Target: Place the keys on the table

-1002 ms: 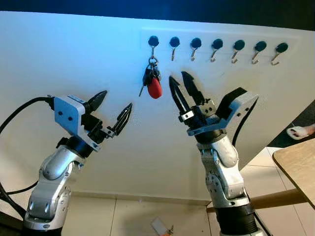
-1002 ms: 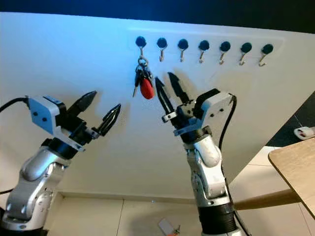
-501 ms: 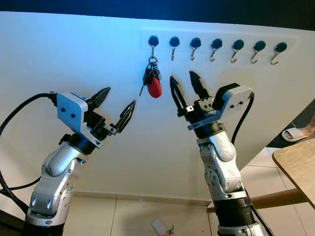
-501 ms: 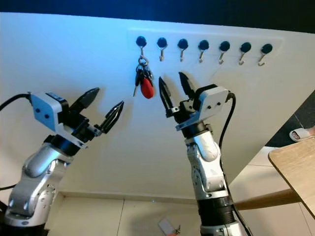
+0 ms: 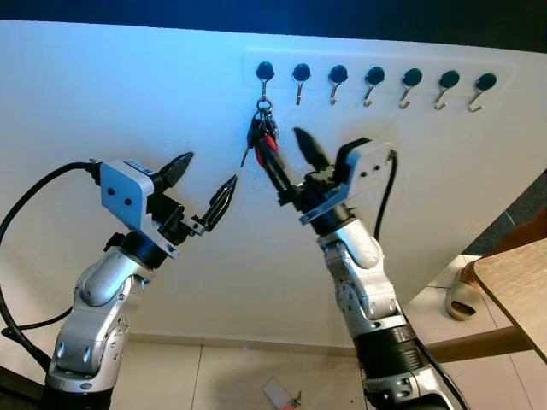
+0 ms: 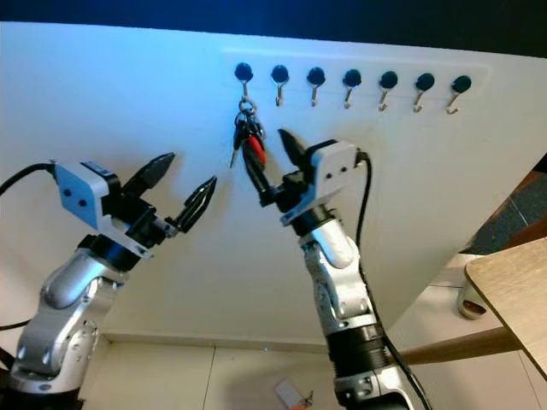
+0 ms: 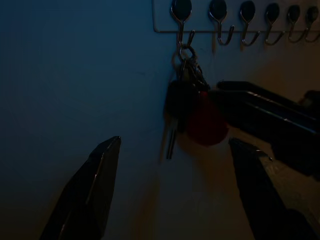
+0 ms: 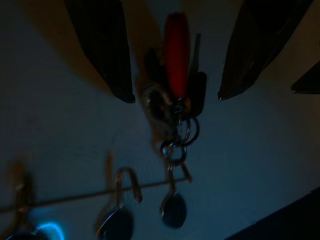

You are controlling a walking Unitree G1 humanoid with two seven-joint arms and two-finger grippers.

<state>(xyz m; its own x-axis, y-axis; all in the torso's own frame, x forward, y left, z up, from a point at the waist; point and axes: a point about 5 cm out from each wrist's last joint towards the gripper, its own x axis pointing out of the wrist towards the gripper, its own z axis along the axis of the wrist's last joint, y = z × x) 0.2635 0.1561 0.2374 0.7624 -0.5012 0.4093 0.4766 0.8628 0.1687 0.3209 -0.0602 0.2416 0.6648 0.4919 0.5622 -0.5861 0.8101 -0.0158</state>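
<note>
A bunch of keys [image 5: 261, 137] with a red fob [image 8: 177, 47] hangs from the leftmost hook [image 5: 265, 73] of a white wall rack. My right gripper [image 5: 292, 159] is open and raised to the keys. One black finger [image 5: 275, 171] lies across the front of the fob, the other finger [image 5: 311, 149] stands to its right. In the right wrist view the fob sits between the two fingers [image 8: 107, 50]. My left gripper [image 5: 208, 175] is open, held below and left of the keys [image 7: 195, 112], holding nothing.
The rack holds several bare hooks [image 5: 410, 85] to the right of the keys. A wooden table [image 5: 520, 295] juts in at the lower right, with a person's foot in a slipper [image 5: 461, 295] beside it. A small object [image 5: 280, 395] lies on the tiled floor.
My right gripper has swung left from beside the keys until its fingers straddle the red fob. The left arm has hardly moved. The person's foot has stepped closer to the table.
</note>
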